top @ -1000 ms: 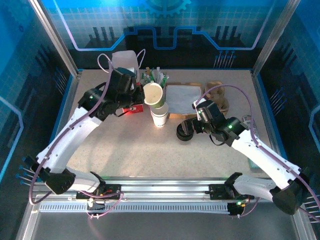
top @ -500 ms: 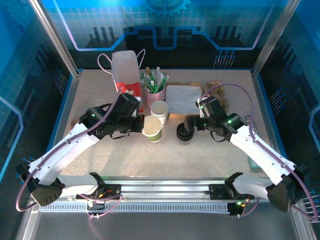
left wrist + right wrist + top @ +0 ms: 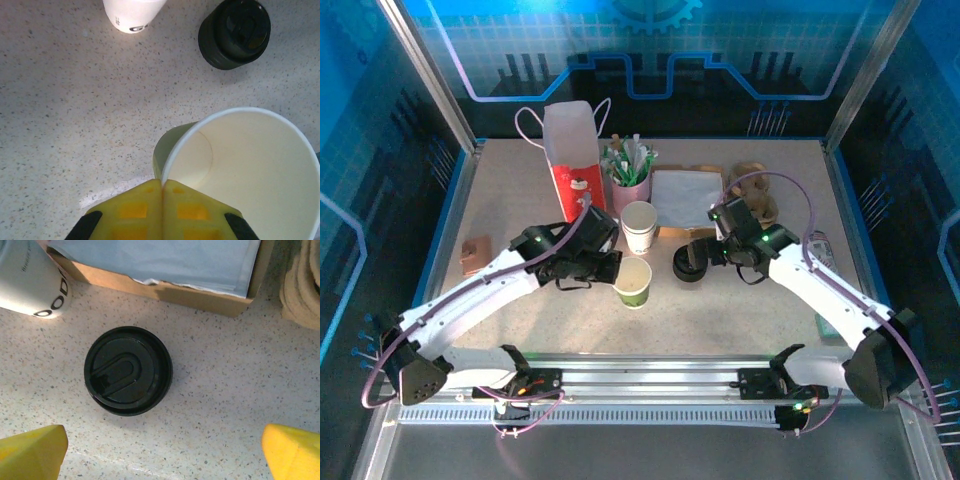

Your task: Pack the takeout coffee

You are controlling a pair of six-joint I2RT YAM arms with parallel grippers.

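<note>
Two cups, the held one's rim partly off-frame.

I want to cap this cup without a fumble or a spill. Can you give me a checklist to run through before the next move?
1. Grip: left pincer shut on the paper cup at its rim: ok.
2. Cup mouth up, nothing inside: ok.
3. Cup base seated on the table: cannot tell.
4. Reach: right pincer open, aimed at the black lid: ok.
5. Lid apart from the printed cup and the box: ok.
</note>
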